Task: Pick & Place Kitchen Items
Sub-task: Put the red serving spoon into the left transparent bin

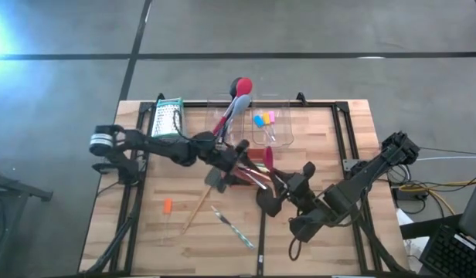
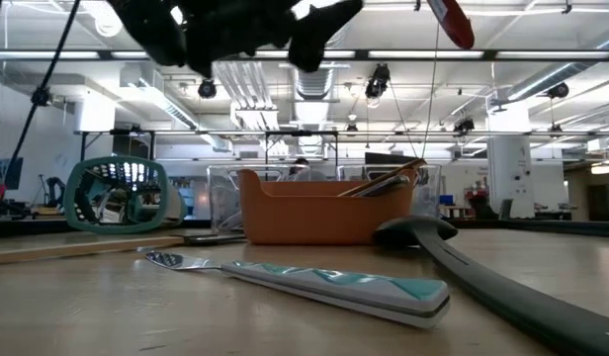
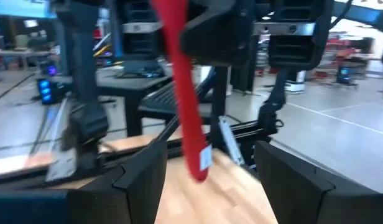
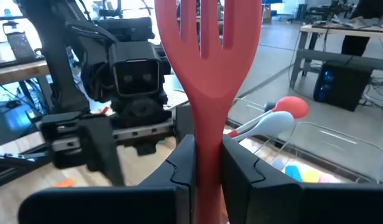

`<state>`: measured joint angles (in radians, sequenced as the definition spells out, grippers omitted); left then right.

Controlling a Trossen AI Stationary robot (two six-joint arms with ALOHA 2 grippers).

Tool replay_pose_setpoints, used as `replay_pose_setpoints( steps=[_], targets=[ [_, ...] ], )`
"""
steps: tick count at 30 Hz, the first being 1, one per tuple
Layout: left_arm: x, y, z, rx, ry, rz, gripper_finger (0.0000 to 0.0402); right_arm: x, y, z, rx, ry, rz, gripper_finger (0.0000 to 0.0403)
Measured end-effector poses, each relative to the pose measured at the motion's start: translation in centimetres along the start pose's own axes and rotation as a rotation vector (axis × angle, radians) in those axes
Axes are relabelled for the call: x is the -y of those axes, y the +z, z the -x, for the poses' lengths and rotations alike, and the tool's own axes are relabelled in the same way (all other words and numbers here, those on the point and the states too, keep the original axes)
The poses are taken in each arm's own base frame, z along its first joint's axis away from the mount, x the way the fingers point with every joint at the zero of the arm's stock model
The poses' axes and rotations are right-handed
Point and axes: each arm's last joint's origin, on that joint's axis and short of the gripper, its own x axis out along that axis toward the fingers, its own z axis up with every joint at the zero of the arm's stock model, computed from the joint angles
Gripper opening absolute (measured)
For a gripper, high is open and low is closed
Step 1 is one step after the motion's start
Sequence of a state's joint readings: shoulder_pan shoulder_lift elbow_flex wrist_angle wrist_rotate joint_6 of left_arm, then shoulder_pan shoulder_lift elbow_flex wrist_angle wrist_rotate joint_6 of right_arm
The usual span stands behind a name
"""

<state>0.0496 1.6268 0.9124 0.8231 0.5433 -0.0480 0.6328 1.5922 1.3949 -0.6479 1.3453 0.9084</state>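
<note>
My right gripper is shut on a red slotted spatula, held in the air over the table's middle. The spatula's blade also shows in the high view. My left gripper is open and empty right beside it. It faces the spatula's red handle, which stands beyond its fingertips. An orange tray with several utensils stands under the two grippers. A black spoon, a teal-patterned tool, a wooden-handled tool and an orange piece lie on the table. My right gripper pinches the spatula's handle just behind the slotted blade between its two fingers. The spatula stands upright across the fingers, with the blade above them and the handle hanging below. The spatula is lifted clear, and its free handle end hangs above the table.
A metal box grater stands at the far left. Clear tubs at the far edge hold a red and grey spoon and yellow, blue and pink pieces. The two arms are close together over the table's middle.
</note>
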Motion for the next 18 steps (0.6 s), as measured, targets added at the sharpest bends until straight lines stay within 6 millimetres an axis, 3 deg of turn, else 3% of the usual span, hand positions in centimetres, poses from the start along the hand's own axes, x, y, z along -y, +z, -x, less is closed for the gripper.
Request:
replay_pose_setpoints(
  steps=[9,18],
  targets=[
    [0.2,-0.4,-4.3,0.012,-0.086,-0.027,0.0247,0.0,0.1,-0.2,0.001,-0.005,-0.004,0.0035],
    [-1.1,-0.3,-6.0,0.029,-0.06,-0.051,0.0248,-0.1,0.3,-0.1,-0.004,0.008,-0.029,0.0035]
  ],
)
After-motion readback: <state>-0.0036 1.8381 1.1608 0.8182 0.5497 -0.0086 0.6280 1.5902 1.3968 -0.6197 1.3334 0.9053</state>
